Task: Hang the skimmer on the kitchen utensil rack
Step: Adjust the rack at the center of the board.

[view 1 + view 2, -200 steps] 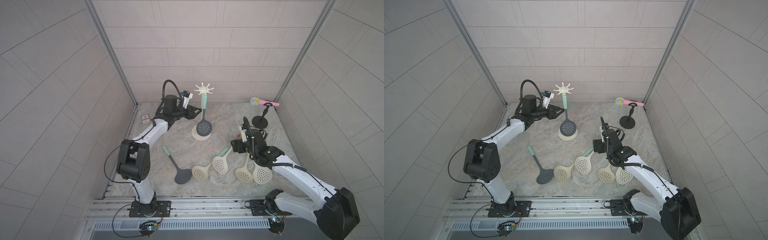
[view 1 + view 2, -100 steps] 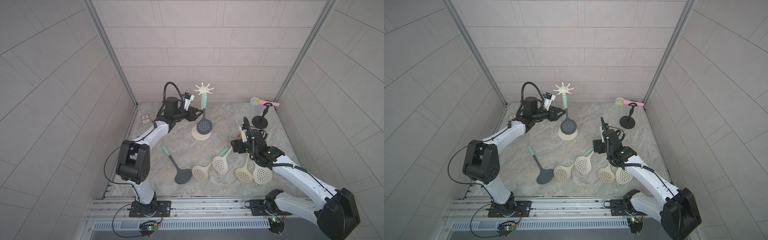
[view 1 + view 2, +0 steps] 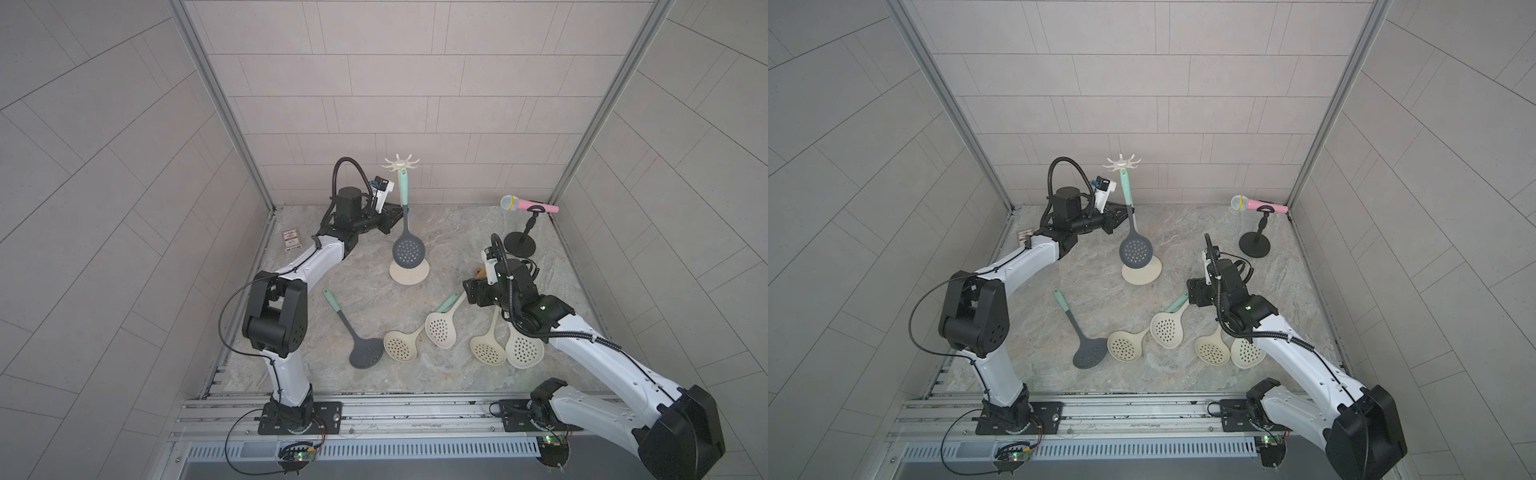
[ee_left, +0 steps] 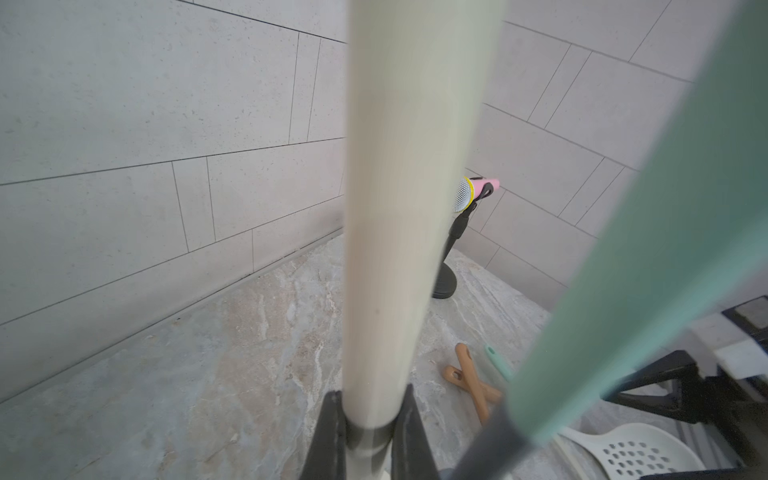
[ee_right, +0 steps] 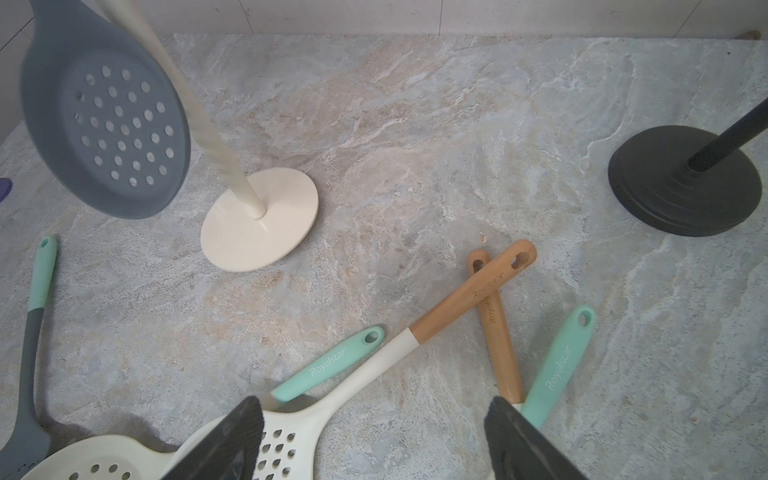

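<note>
Cream-coloured and tipped back, the kitchen utensil rack (image 3: 409,276) is seen toward the back of the marbled desk (image 3: 457,232), with its round base tilted off the stone. A grey skimmer (image 3: 409,251) with a mint handle is hung from one hook of the star-shaped crown. Its perforated bowl is suspended just above the base, beside the pole. The left tool (image 4: 370,399) is closed on the rack's pole, and in the left wrist view the cream shaft is pinched between the two black fingers (image 4: 328,436). The right tool (image 5: 374,411) is held wide, with nothing between its jaws, above a cluster of cream skimmers (image 3: 440,330) laid on the front of the desk. A second grey skimmer (image 3: 365,353) is laid flat beside these, toward the left arm's side. A pink microphone (image 3: 530,203) is carried on a short black stand (image 3: 519,248) in the far right corner.
</note>
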You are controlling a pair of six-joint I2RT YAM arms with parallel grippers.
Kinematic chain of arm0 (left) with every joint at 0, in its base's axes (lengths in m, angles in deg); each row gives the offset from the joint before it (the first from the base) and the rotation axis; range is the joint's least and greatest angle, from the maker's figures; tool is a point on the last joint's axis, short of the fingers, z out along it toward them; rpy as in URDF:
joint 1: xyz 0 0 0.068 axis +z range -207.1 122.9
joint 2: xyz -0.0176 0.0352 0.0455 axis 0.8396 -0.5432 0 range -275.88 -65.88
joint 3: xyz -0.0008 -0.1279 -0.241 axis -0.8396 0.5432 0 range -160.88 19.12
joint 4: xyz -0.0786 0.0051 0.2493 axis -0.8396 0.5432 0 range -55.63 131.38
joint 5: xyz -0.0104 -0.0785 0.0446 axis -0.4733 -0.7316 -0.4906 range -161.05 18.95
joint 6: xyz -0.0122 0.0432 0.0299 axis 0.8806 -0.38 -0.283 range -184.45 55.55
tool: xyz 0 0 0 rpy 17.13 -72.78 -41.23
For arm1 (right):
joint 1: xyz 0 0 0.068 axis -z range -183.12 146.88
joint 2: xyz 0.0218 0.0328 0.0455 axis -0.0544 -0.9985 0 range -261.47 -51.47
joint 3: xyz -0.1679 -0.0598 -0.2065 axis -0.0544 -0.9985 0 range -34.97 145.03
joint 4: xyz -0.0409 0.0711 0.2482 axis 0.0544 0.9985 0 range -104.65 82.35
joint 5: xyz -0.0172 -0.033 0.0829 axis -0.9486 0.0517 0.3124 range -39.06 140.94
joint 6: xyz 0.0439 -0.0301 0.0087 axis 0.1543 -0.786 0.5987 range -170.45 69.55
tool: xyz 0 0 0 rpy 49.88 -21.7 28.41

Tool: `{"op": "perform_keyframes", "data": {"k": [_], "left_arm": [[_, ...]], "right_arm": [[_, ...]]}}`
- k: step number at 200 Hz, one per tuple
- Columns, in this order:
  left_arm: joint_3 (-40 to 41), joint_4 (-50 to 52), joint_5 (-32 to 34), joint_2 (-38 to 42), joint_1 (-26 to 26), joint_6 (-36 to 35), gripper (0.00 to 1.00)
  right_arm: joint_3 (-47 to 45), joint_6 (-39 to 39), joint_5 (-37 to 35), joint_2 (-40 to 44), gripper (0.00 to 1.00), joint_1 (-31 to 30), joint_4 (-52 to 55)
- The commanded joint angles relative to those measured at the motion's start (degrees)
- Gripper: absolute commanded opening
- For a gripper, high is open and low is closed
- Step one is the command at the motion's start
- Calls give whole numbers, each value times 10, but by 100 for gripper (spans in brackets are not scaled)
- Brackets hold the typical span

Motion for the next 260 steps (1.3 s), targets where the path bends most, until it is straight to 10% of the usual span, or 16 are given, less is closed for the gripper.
{"op": "perform_keyframes", "data": {"k": [1, 132, 225, 260], "left_arm": [[-7, 4, 1, -7, -11, 11, 1], [48, -14, 438, 40, -49, -169, 0], [44, 0, 501, 25, -49, -144, 0], [28, 40, 501, 26, -48, -130, 20]], "right_arm": [[-5, -5, -7, -6, 86, -3, -6], [-3, 11, 8, -39, 85, -5, -34], [12, 11, 13, -53, 85, -7, -33], [12, 11, 19, -59, 85, -8, -37]]}}
